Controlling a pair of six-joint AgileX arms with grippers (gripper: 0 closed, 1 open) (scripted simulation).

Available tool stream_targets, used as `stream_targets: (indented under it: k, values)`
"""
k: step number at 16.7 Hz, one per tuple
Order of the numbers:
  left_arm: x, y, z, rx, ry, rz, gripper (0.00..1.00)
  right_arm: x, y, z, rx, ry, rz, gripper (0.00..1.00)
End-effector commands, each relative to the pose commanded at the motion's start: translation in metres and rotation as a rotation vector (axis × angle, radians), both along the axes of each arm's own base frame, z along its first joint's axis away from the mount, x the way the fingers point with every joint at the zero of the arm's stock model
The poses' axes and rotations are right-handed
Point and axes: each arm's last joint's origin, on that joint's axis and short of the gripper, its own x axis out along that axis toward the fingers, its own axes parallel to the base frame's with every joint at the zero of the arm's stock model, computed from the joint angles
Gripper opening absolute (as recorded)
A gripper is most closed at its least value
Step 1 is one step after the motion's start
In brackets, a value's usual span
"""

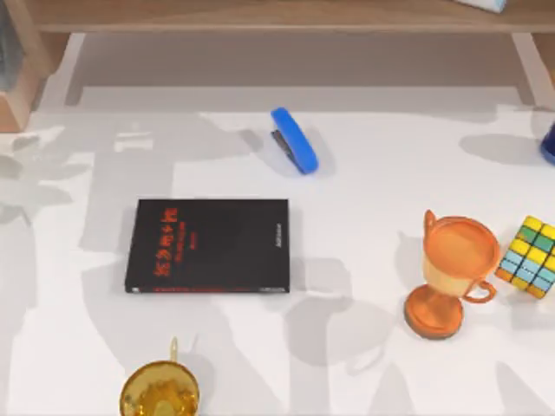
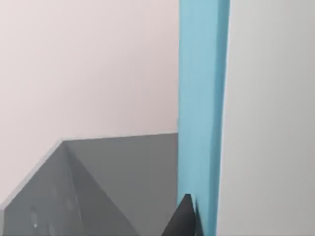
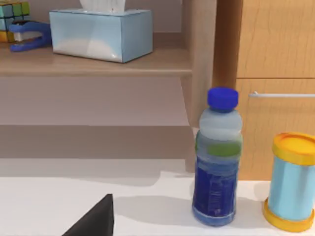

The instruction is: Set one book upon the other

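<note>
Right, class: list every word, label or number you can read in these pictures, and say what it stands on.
Thin black rectangular book: red Chinese title characters and small pale lettering, too blurred to read.
Clear bottle with blue cap: green label band, no text legible.
Pale blue tissue box: no text visible.
Nothing can be quoted.

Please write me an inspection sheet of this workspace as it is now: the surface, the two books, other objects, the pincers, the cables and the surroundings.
Surface: white table, with soft shadows.
Job's things: black book lies flat, left of centre; nothing on it. Light blue book stands on edge in the left wrist view, close to the left pincer's dark fingertip.
Clutter: blue stapler, orange trophy cup, colour cube, golden cup; blue-capped bottle and yellow-lidded can in the right wrist view.
Pincers: right fingertip low over the table.
Cables: nothing seen.
Surroundings: wooden shelf holding a tissue box.
</note>
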Motion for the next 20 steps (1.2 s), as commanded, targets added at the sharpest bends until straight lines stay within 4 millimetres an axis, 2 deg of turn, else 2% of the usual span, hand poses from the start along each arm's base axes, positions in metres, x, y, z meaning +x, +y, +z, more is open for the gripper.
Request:
stream_targets:
  k: [2, 4, 6, 8, 10, 12, 14, 17, 20]
  values:
    - [-0.02, -0.031, 0.037, 0.106, -0.078, 0.045, 0.0, 0.0, 0.0, 0.0, 0.0, 0.0, 0.0, 1.0]
    - [-0.046, -0.071, 0.075, 0.214, -0.171, 0.083, 0.0, 0.0, 0.0, 0.0, 0.0, 0.0, 0.0, 1.0]
    - [-0.076, -0.116, 0.104, 0.306, -0.257, 0.112, 0.0, 0.0, 0.0, 0.0, 0.0, 0.0, 0.0, 1.0]
    - [-0.107, -0.16, 0.12, 0.376, -0.311, 0.128, 0.0, 0.0, 0.0, 0.0, 0.0, 0.0, 0.0, 1.0]
    - [-0.131, -0.2, 0.118, 0.435, -0.307, 0.12, 0.0, 0.0, 0.0, 0.0, 0.0, 0.0, 0.0, 1.0]
    - [-0.146, -0.238, 0.094, 0.514, -0.232, 0.074, 0.0, 0.0, 0.0, 0.0, 0.0, 0.0, 0.0, 1.0]
    - [-0.156, -0.276, 0.053, 0.632, -0.109, -0.006, 0.0, 0.0, 0.0, 0.0, 0.0, 0.0, 0.0, 1.0]
    - [-0.176, -0.323, -0.028, 0.883, 0.111, -0.157, 0.0, 0.0, 0.0, 0.0, 0.0, 0.0, 0.0, 1.0]
    - [-0.205, -0.345, -0.109, 1.159, 0.316, -0.301, 0.0, 0.0, 0.0, 0.0, 0.0, 0.0, 0.0, 1.0]
